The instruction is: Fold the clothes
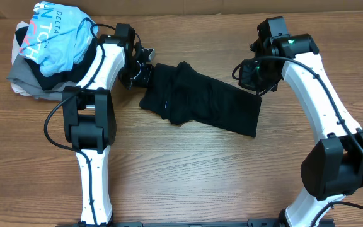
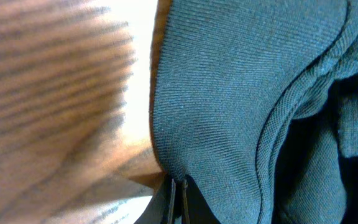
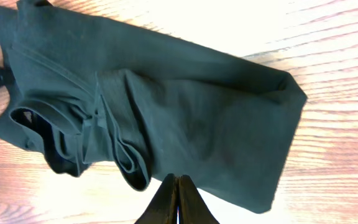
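Observation:
The black shirt [image 1: 200, 101] lies bunched and partly folded in a long strip across the middle of the wooden table. It also shows in the right wrist view [image 3: 185, 118] and fills about the right half of the left wrist view [image 2: 241, 93]. My left gripper [image 1: 138, 72] is at the shirt's left end, its fingertips [image 2: 178, 183] shut on a pinch of the fabric edge. My right gripper [image 1: 252, 77] hovers above the shirt's right end, its fingers [image 3: 176, 182] shut together and empty.
A pile of other clothes sits at the back left: a light blue shirt [image 1: 55, 34] with lettering on top of a grey folded garment [image 1: 27, 81]. The left arm's base link [image 1: 90, 120] stands at the table's near edge, to the left of the black shirt.

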